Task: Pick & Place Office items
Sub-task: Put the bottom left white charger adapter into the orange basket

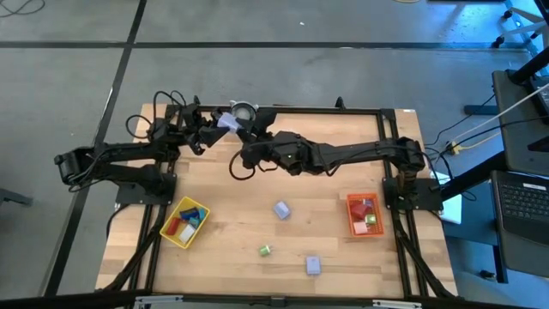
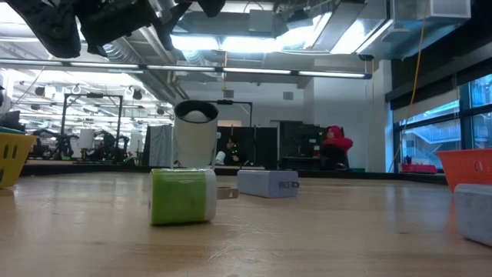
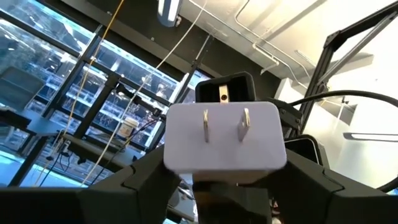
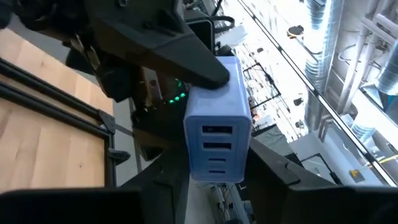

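A lavender plug-in charger block (image 1: 227,120) hangs in the air over the table's far edge, between my two grippers. My left gripper (image 1: 216,124) comes at it from the left and my right gripper (image 1: 243,130) from the right. The left wrist view shows its two-prong face (image 3: 225,127). The right wrist view shows its port face (image 4: 217,146). My right gripper is shut on it; my left gripper is part open around it. Loose office items rest flat on the wood: a lavender block (image 1: 281,209), a green packet (image 1: 265,250) and another lavender block (image 1: 313,265). My left gripper has the charger between its two fingers, at the block's side edges (image 3: 171,163) by the prong face. The fingers come from the table's left, slanting upward. One finger (image 4: 199,65) lies along the block's side. The block is lifted clear. My right gripper pinches the charger's two sides (image 4: 188,163) between its fingers, close to the port face. The fingers come level from the table's right. The block is lifted clear of the table, its port face toward my right wrist.
A yellow tray (image 1: 185,222) with small items stands at the near left. A red-orange tray (image 1: 364,214) with items stands at the right. A grey-white cylinder (image 1: 243,111) stands at the far edge under the grippers. Bare wood lies in the table's middle.
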Tool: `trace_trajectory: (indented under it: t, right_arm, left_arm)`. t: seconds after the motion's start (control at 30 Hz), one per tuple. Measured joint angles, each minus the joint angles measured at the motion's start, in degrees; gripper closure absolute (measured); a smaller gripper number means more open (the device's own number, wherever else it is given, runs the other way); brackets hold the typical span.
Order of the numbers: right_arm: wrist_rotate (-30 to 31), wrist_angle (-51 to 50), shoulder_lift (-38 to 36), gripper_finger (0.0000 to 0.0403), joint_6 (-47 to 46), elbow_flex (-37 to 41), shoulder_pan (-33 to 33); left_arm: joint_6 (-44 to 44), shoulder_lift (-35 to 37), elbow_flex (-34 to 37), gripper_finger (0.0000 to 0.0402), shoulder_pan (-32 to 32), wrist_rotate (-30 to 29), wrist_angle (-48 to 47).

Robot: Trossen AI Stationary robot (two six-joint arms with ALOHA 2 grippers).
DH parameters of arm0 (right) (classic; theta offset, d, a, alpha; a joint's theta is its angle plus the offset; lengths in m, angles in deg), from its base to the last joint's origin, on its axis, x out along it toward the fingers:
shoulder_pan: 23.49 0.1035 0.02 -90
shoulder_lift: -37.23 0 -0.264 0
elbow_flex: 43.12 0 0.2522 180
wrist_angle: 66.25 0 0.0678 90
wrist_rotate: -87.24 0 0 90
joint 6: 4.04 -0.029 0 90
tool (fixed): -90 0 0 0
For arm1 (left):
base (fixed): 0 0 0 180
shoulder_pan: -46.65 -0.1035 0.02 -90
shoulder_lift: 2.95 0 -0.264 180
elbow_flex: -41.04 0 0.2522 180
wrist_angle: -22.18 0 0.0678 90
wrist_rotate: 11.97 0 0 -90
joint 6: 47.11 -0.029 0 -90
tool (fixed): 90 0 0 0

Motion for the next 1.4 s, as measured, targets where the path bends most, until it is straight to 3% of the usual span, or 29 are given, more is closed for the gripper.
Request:
trace_trajectory:
  t: [0.23,0.4,0.5,0.83,1.0,1.27,1.4]
  right_arm:
    - [0.6,-4.5,-2.7,0.0282,-2.4,0.0,0.0]
    - [5.1,-12.0,-7.6,0.0282,-8.3,0.0,-0.5]
    - [4.8,-19.3,-11.6,0.0282,-13.7,-0.1,-0.7]
    - [6.1,-55.2,-25.9,0.0282,-42.4,-0.1,-1.0]
    - [3.9,-74.4,-30.0,0.0282,-59.2,-0.1,0.2]
    - [1.0,-99.3,-30.6,0.0282,-83.3,0.2,6.9]
    - [-4.5,-101.5,-31.9,0.0282,-92.4,4.4,11.8]
  left_arm:
    - [-0.2,0.0,0.0,0.0168,-0.1,0.7,0.0]
    - [0.1,0.7,0.0,0.0167,-1.4,5.3,0.5]
    - [0.1,2.0,0.0,0.0167,-1.9,8.4,0.5]
    - [0.6,9.6,0.1,0.017,-2.4,26.4,0.0]
    - [1.3,11.5,0.0,0.0179,-2.4,33.3,-1.6]
    - [-1.1,11.9,0.0,0.0189,-2.3,34.8,-8.5]
    - [-4.7,11.9,0.0,0.019,-2.3,34.0,-12.2]
